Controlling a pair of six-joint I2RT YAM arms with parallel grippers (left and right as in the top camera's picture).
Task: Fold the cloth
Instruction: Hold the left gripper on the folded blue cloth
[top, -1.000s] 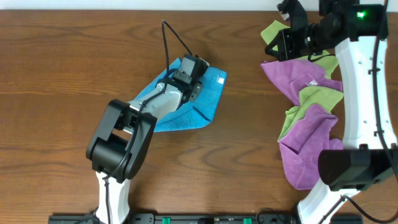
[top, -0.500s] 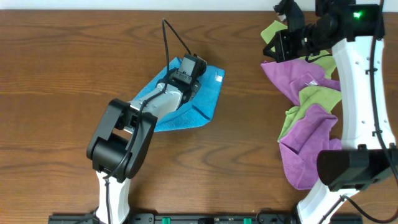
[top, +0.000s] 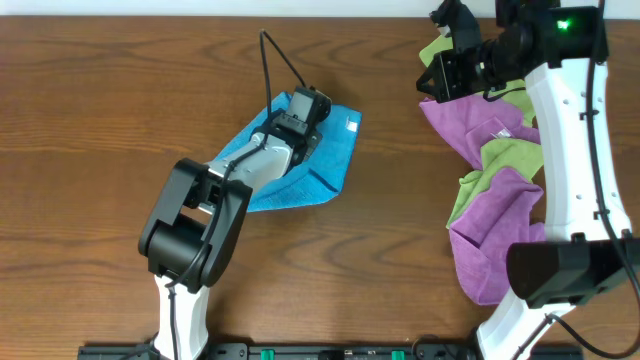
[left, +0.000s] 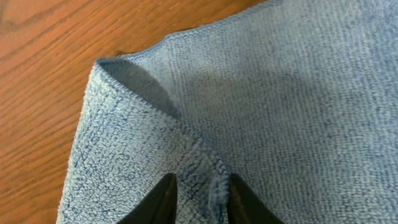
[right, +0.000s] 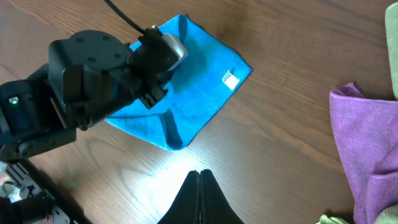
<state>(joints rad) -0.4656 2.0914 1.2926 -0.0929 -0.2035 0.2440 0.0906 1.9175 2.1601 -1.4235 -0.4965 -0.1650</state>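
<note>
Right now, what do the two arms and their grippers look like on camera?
Both arms have white link shells with black joint housings. The left arm has a silver-grey forearm and a black cable looping off its black gripper. The right arm shows a green light near its wrist; its gripper has dark, tapered fingers.

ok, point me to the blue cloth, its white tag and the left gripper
cloth (top: 335, 150): overhead view, flat blue area right of the arm.
white tag (right: 231, 78): right wrist view, middle of the tag near the cloth's corner.
left gripper (left: 200, 190): left wrist view, the bunched fold between the two dark fingertips.
</note>
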